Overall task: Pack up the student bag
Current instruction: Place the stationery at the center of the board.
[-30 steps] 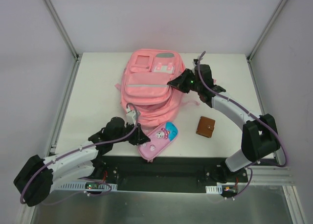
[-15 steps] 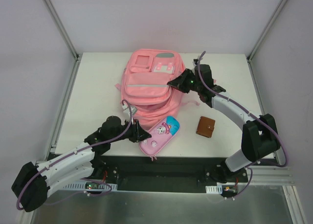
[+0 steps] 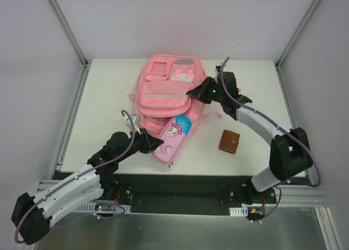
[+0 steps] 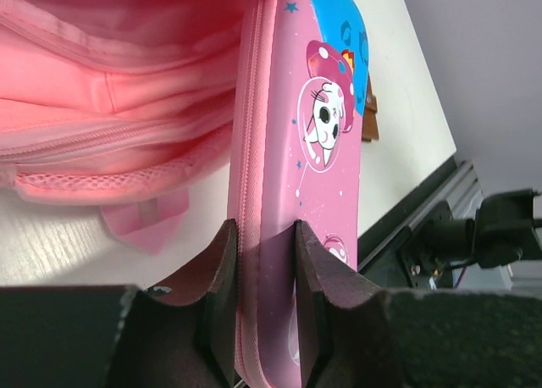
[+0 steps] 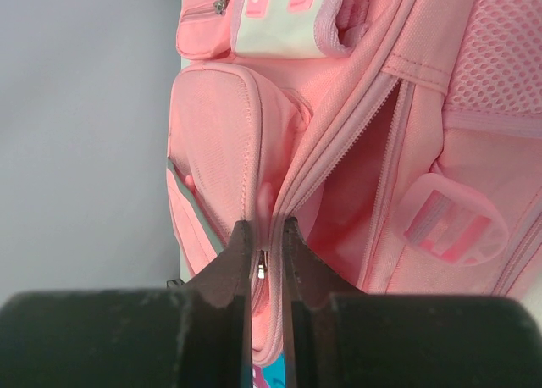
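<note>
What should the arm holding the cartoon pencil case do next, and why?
Probably slide the small pink cartoon pencil case forward into the large pink fabric backpack: left gripper clamps it, its tip sits at the opening the right gripper holds.

One bench carries three loose things: one student bag, one pink cartoon pencil case and one brown wallet. Two arms reach over it, one left arm and one right arm. Each ends in a single hand, making two: the left hand and the right hand. Each hand has two fingers.
</note>
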